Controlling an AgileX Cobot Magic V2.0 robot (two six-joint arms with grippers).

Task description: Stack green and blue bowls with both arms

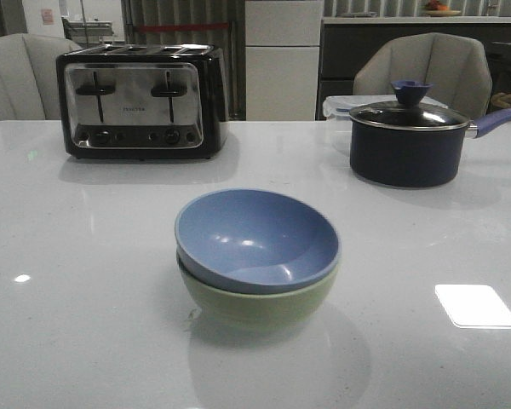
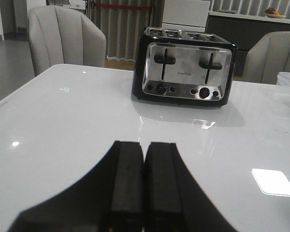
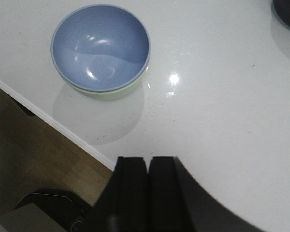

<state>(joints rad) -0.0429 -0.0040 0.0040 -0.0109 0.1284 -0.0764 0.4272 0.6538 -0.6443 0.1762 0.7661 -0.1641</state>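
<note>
One dusty blue round matte bowl (image 1: 257, 239) sits nested inside one pale sage green round matte bowl (image 1: 260, 302), tilted slightly so its rim rides higher toward nine o'clock; only a band of green shows beneath it. The stacked pair stands at the centre of the glossy white table (image 1: 85, 256). One black and chrome four-slot toaster (image 1: 141, 100) stands at eleven o'clock from the bowls, and one dark lidded saucepan with purple knob and handle (image 1: 409, 141) at one o'clock. The left gripper (image 2: 144, 183) has its fingers pressed together on nothing. The right gripper (image 3: 148, 188) is likewise closed and empty, apart from the bowls.
</note>
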